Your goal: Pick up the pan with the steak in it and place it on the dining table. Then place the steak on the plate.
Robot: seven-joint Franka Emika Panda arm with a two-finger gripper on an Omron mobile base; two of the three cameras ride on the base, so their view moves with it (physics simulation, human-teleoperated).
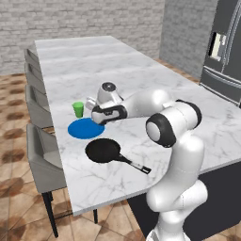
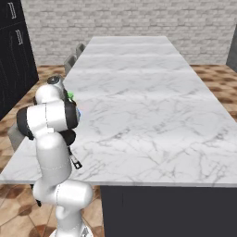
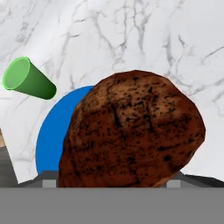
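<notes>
**Steak hanging over the plate's near side**

The tool (image 1: 97,114) is gripping the steak (image 3: 131,131), jaws wide around it, hovering above the blue plate (image 1: 85,129) on the worktop (image 1: 141,75). The plate is lying just below and slightly ahead; the pan (image 1: 102,150) is sitting empty beside it.

No text, label, brand, number or sign can be read on anything in these views. A pale panel is seen on the door of the dark refrigerator (image 1: 225,52) in the left base view, but no writing can be made out on it.
</notes>
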